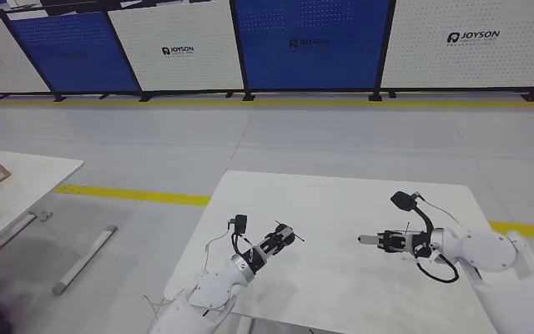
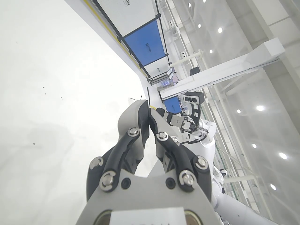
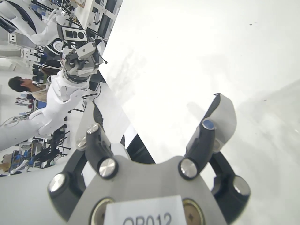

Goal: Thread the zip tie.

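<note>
Here, nearest the robot, the left gripper (image 1: 288, 235) sits over the near-left part of the white tabletop (image 1: 334, 196). Its jaws are pressed together, pinching the zip tie (image 1: 299, 239). In the left wrist view the thin black strip of the zip tie (image 2: 148, 94) stands out beyond the closed tips of the left gripper (image 2: 149, 110), with a finer black end trailing off to one side above the tabletop (image 2: 46, 71). Whether the tie touches the surface I cannot tell.

Across a gap of bare tabletop, the right gripper (image 1: 365, 240) is over the right-hand part and points toward the left one. In its own wrist view the right gripper (image 3: 154, 101) has its jaws spread wide with nothing between them, only the tabletop (image 3: 187, 47) below. Farther off in that view, the left gripper (image 3: 80, 58) faces back, and the zip tie (image 3: 103, 59) juts from it as a thin dark line ending in a small knob.

Beyond the tabletop's far edge lies grey floor crossed by a yellow stripe (image 1: 125, 194). A second white table (image 1: 33, 179) stands off to the left. At the back runs a row of blue and white perforated panels (image 1: 309, 42).
</note>
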Controlling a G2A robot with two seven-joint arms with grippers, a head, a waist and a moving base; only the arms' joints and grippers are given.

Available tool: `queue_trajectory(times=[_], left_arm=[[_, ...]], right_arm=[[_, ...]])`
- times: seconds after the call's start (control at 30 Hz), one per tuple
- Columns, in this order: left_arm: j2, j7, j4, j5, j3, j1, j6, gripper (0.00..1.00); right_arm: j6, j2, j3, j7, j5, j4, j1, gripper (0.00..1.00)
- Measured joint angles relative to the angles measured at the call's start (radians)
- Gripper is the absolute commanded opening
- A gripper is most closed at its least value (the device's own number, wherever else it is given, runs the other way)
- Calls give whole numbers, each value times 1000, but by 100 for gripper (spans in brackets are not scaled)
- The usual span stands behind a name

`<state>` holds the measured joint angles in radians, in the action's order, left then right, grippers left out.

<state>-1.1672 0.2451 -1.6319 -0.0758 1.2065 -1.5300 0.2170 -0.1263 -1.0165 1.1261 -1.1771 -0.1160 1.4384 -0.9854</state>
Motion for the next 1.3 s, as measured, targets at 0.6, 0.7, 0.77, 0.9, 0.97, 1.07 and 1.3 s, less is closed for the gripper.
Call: queue_trajectory(times=[0.6,0.7,0.77,0.9,0.97,1.07,1.3], left_arm=[[0,0,0,0,0,0,0,0],[0,0,0,0,0,0,0,0],[0,0,0,0,0,0,0,0],[0,0,0,0,0,0,0,0],[0,0,0,0,0,0,0,0],[0,0,0,0,0,0,0,0],[0,0,0,0,0,0,0,0]], right_arm=[[193,21,10,-147,-114,-145,141,100],[190,10,-33,-136,-121,-178,176,100],[189,11,-32,-136,-120,-178,176,100],[189,11,-31,-137,-120,-177,175,100],[191,11,-31,-135,-121,-177,173,100],[290,7,-41,-80,-154,-164,165,100],[491,-19,-87,-23,-243,-189,218,100]])
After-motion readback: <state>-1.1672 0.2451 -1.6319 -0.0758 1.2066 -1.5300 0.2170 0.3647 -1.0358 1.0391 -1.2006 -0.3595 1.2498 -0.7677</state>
